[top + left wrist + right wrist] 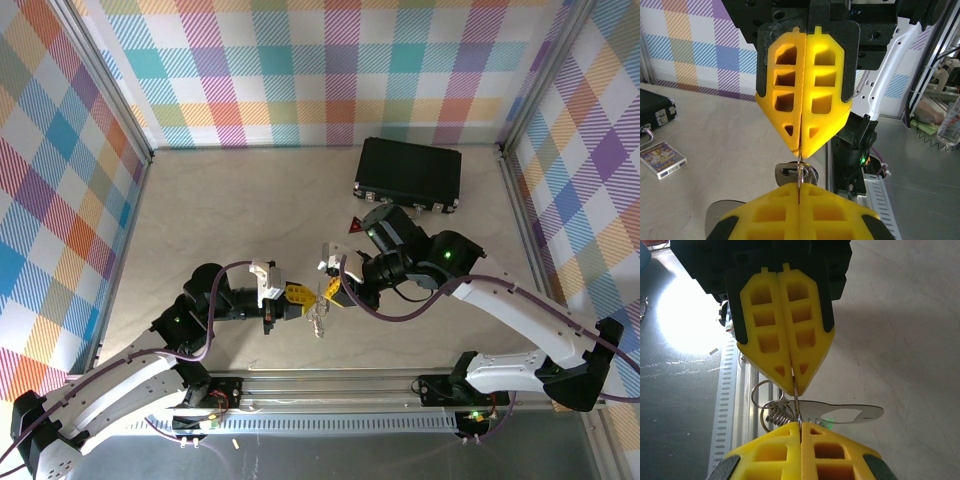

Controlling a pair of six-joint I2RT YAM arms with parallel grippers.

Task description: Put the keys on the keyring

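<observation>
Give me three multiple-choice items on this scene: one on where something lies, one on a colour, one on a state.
1. Where on the table does the black case lie?
A. near left corner
B. far right part
C. dead centre

2. What colour are the jaws?
A. blue
B. white
C. yellow

3. How do the jaws of the left gripper and the right gripper stand?
A. both shut, tip to tip on the keyring
B. both wide open
C. one open, one shut

Key:
1 B, the top view shows the case far back and to the right.
2 C, both wrist views show yellow jaws.
3 A, each pair meets with no gap, and a thin metal loop runs pinched from one pair to the other.
</observation>
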